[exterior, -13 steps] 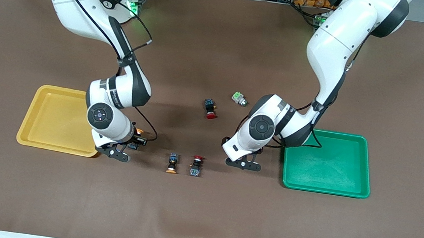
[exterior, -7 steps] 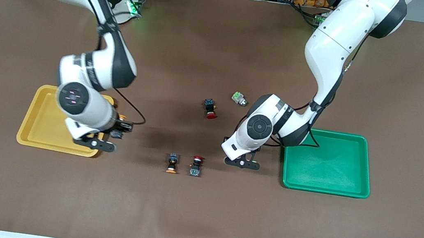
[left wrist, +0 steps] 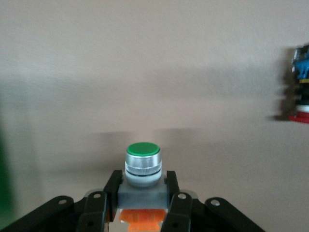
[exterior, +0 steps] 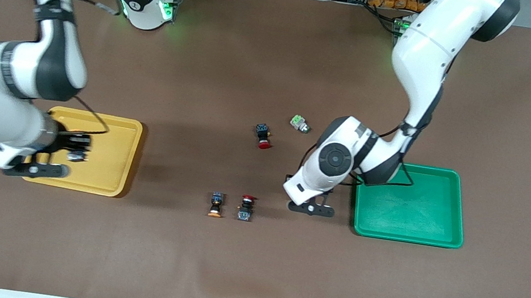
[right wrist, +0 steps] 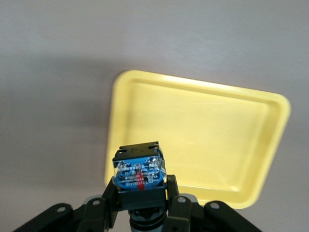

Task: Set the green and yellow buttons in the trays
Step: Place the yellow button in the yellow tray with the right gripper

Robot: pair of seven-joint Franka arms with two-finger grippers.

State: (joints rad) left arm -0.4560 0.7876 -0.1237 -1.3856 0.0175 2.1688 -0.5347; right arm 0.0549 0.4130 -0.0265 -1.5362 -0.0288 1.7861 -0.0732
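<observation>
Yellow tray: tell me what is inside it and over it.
Yellow tray floor shows bare. Right gripper hangs over it, shut on a black-bodied button. The arm hides part of the tray in the front view.

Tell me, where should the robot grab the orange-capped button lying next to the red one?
The orange-capped button lies on its side, cap toward the front camera. Probably best to come straight down and pinch its squarish black body across the flat sides; the round cap could slip.

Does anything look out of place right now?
Nothing stands out. The right gripper holds a button over the yellow tray, and the left gripper holds a green button beside the green tray. Both trays sit flat.
</observation>
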